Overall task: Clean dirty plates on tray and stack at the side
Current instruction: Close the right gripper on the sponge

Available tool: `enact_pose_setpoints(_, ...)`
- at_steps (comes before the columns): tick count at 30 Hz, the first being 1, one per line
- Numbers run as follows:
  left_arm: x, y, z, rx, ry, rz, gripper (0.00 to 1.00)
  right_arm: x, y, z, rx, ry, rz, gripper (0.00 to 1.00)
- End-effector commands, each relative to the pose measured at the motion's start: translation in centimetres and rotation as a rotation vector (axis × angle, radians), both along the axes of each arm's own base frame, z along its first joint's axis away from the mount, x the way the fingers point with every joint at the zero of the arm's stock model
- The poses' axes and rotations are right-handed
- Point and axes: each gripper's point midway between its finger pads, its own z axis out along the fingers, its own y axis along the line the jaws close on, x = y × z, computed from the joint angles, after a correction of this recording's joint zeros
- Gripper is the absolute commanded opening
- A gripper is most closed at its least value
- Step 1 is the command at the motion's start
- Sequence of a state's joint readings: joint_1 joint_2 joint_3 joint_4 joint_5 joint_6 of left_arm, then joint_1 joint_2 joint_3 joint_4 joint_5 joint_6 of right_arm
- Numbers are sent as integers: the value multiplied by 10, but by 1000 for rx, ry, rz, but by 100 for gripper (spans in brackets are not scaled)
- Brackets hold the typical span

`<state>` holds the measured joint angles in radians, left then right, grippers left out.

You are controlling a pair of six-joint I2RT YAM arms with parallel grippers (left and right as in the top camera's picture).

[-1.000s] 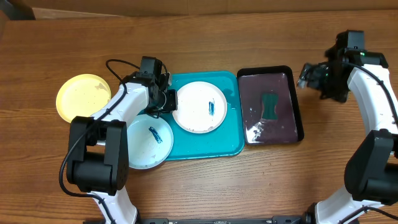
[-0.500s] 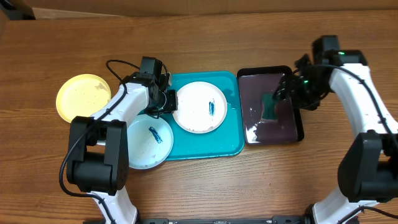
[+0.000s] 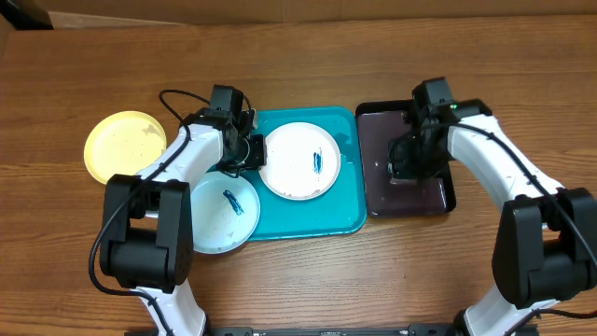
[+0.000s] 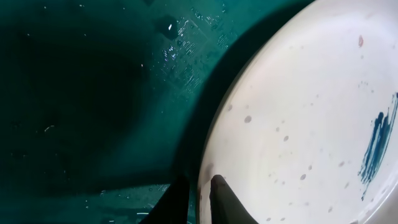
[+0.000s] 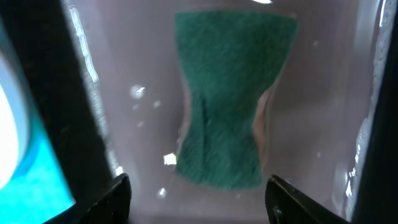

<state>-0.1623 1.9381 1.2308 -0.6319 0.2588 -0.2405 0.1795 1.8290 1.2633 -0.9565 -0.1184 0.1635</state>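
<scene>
Left fingers (image 4: 225, 200): nearly together astride the white plate (image 4: 298, 124) rim, on the tray (image 4: 93, 93); you cannot tell if they pinch.
Right fingers (image 5: 119, 194): apart, flanking the green sponge (image 5: 227, 99), right of the tray.

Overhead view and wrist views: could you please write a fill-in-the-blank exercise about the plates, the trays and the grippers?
1. The white plate lies on the large tray, whose colour is ____.
2. The green sponge lies in the black tray, under the ____ gripper.
3. The lone plate, apart from both trays, is ____.
4. The left gripper is astride the rim of the ____ plate.

Missing words: turquoise; right; yellow; white.
</scene>
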Motion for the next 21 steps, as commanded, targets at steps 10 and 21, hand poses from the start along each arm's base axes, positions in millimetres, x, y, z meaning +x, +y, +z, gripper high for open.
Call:
enact_pose_setpoints(10, -4, -2, -4, -14, 20, 8, 16, 0, -5, -34, -27, -59, -16, 68)
enact_pose_setpoints(21, -4, -2, -4, -14, 20, 8, 16, -14, -8, -36, -38, -2, -15, 19)
